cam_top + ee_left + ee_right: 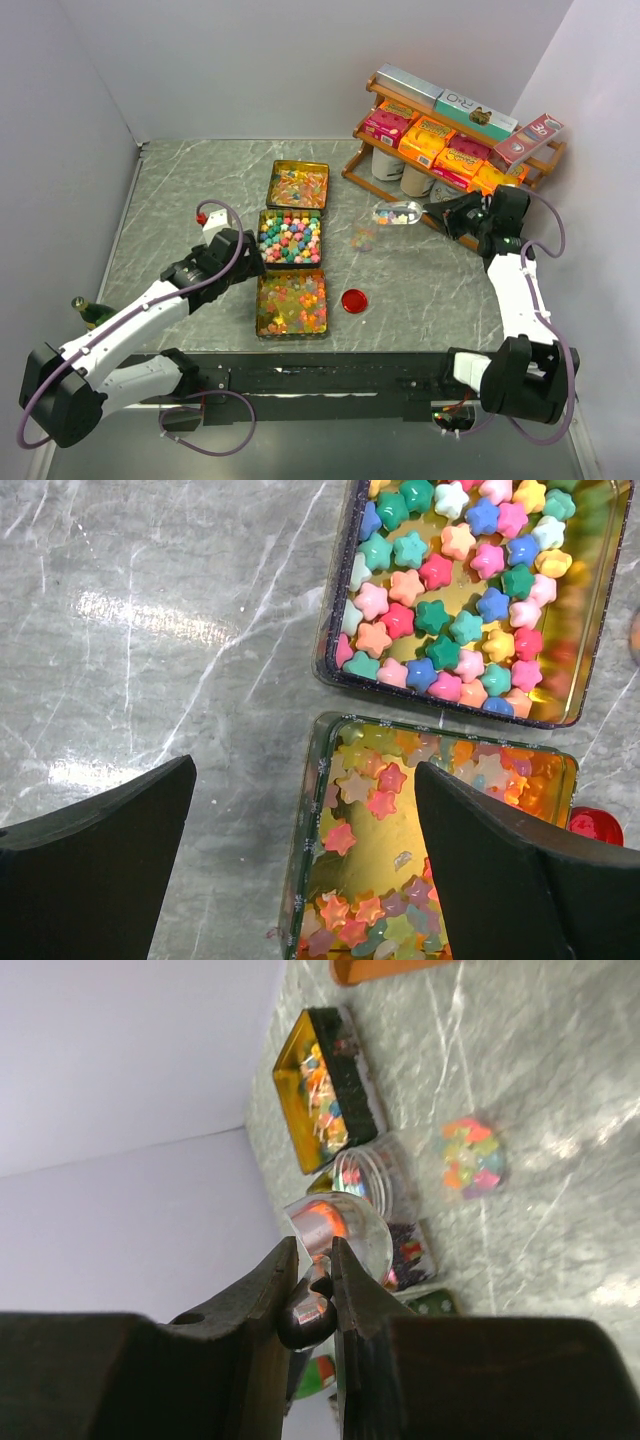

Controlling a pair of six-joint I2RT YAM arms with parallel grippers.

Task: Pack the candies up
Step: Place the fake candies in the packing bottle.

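Observation:
Three open tins hold the candies. The far tin (pixel 298 185) has glossy gummies, the middle tin (pixel 290 237) has opaque star candies (pixel 450 590), and the near tin (pixel 291 304) has translucent stars (pixel 375 790). My left gripper (pixel 255 262) is open and empty, with its jaws (pixel 305 810) straddling the near tin's left rim. My right gripper (pixel 437 214) is shut on the handle of a clear scoop (pixel 335 1230) held above the table. A small clear jar (pixel 362 237) stands just beyond the scoop. A small heap of candies (pixel 470 1155) lies in it.
A red round lid (pixel 354 301) lies to the right of the near tin. A wooden shelf (pixel 455 140) with orange and pink boxes and white tubs stands at the back right, close behind my right gripper. A green bottle (pixel 88 310) is at the left edge.

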